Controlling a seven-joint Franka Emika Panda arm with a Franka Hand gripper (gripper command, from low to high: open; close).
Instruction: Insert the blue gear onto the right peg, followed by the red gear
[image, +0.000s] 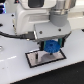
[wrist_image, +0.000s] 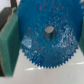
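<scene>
Readable text: none was visible in either view.
Labels or brands: none could be made out on the arm or on the blue gear.
Numbers and signs: none showed; both pictures were too small and blurred for any fine print.

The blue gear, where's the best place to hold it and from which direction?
Judging by its pose, grip the blue gear across its toothed rim, coming straight down from above. It is above the peg with its centre hole empty, and the rim's opposite edges are between the green fingers. The gripper already holds it there.
</scene>
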